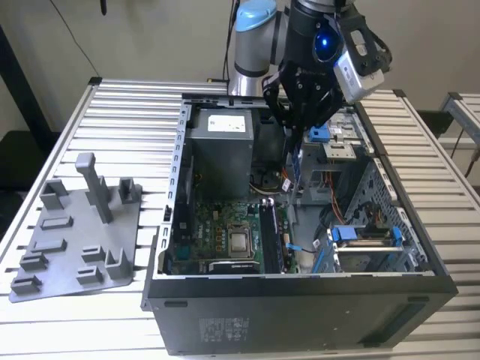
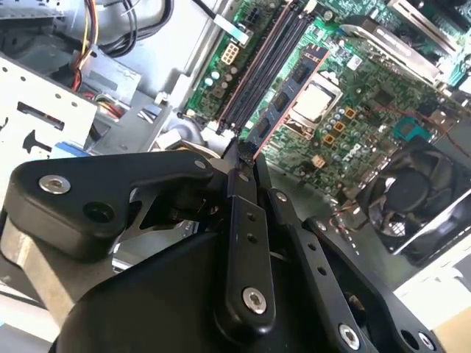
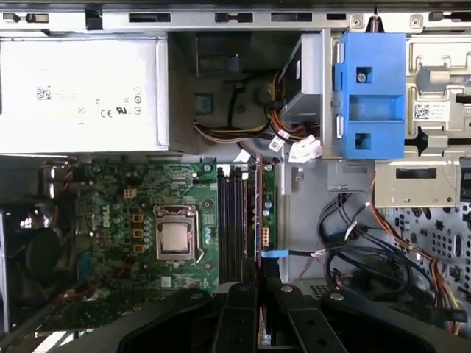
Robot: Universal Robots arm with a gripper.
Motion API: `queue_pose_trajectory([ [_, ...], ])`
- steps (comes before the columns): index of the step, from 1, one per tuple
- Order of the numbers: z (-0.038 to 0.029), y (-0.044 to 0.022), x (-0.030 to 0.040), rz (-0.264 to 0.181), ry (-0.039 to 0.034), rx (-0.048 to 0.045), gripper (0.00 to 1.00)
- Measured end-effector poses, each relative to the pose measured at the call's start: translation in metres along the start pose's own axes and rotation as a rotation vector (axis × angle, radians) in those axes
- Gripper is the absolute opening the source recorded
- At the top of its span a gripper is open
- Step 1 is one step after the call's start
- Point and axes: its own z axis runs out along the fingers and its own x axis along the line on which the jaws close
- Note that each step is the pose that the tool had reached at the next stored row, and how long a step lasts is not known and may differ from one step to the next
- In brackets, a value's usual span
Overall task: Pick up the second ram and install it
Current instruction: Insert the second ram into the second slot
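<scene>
The second ram (image 1: 297, 166) is a long thin dark stick that hangs on edge from my gripper (image 1: 294, 141), above the open computer case (image 1: 300, 296). My gripper (image 2: 240, 157) is shut on one end of the ram (image 2: 291, 92) in the second wrist view. The rest of the stick reaches out over the motherboard beside the black memory slots (image 2: 261, 62). In the first wrist view the ram (image 3: 259, 213) shows edge-on, running along the slots (image 3: 234, 220), with the gripper (image 3: 259, 287) below it. It hangs above the board, not seated.
A grey fixture plate (image 1: 82, 240) with upright posts lies on the slatted table at the exterior view's left. Inside the case are the power supply (image 1: 221, 146), the processor socket (image 1: 240, 241), loose cables (image 3: 346, 243) and a blue drive bracket (image 1: 360, 234).
</scene>
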Motion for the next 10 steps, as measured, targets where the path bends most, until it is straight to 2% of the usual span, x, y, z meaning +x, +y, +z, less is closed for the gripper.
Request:
queue_pose_trajectory([
  [10, 0.0018, 0.0000, 0.0000, 0.115, -0.0009, 0.0024, 0.14],
])
